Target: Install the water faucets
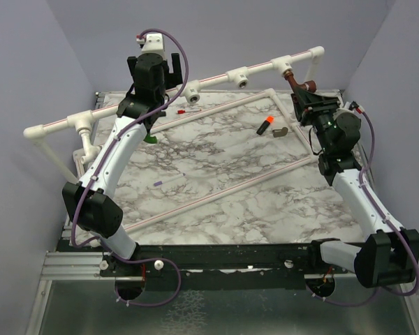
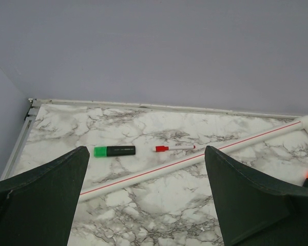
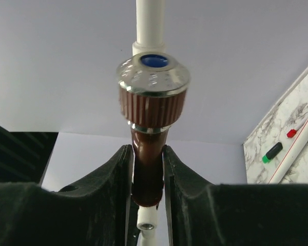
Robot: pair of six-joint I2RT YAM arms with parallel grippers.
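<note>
A dark reddish-brown water faucet (image 3: 153, 107) with a ribbed knob and a blue cap hangs under the right tee (image 1: 283, 67) of the raised white pipe (image 1: 216, 78). My right gripper (image 3: 146, 149) is opening on the faucet's neck, one finger still on each side; in the top view that gripper (image 1: 304, 96) sits at the back right. My left gripper (image 2: 146, 154) is open and holds nothing, raised over the back left of the table (image 1: 157, 70). Something small and green (image 1: 150, 137) peeks from under the left arm; I cannot tell what it is.
A white pipe with a red line (image 2: 195, 160) lies on the marble table (image 1: 216, 174). Beyond it lie a green-capped black marker (image 2: 114, 150) and a red-capped pen (image 2: 174, 148). An orange-and-black cylinder (image 1: 265, 125) and a grey-brown bent piece (image 1: 281, 131) lie near the right gripper. Two tees (image 1: 194, 89) (image 1: 239, 75) are open.
</note>
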